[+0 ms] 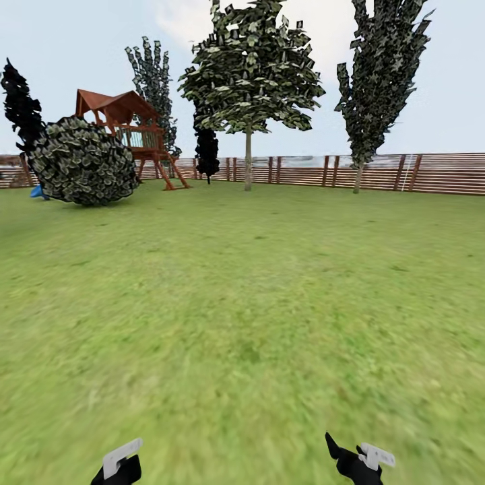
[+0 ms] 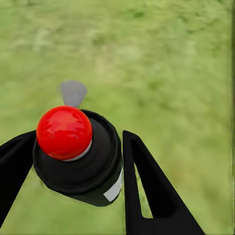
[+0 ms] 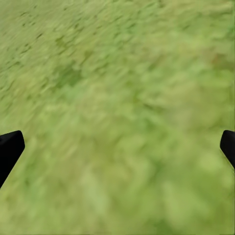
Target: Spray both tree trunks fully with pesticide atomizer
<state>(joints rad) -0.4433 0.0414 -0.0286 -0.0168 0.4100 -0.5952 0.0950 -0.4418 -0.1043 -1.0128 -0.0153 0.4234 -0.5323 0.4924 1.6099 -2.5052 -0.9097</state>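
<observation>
- I have the pesticide atomizer (image 2: 78,156) in my left gripper (image 2: 81,166): black round body, red ball on top, white label patch on its side, small grey nozzle tip poking out past the ball.
- Left jaws clamped on the atomizer, one black finger (image 2: 147,191) against each side of the body; it hangs above grass in the left wrist view.
- In the head view my left gripper (image 1: 120,465) sits at the bottom edge, black with a white piece on top; the atomizer itself is too small to make out there.
- Right gripper (image 3: 117,147): jaws spread wide, nothing between them, just blurred grass under it. Its black fingertips (image 3: 10,149) show at the two side edges of the right wrist view.
- Right gripper (image 1: 353,458) also at the bottom edge of the head view, black with a white part.
- The lawn (image 1: 242,303) of the garden stretches ahead, green and open.
- A tree (image 1: 249,74) with a pale straight trunk (image 1: 248,162) and leafy crown stands far ahead near the fence, roughly centre.
- Another tall narrow tree (image 1: 380,74) stands to its right, also by the fence; its trunk is thin and leaning slightly.
- Brown slat fence (image 1: 431,173) runs across the back.
- Wooden playset (image 1: 131,131) with a reddish roof far left; a round dark bush (image 1: 82,160) in front of it.
- Dark narrow conifers (image 1: 207,148) stand near the playset and at the far left.
</observation>
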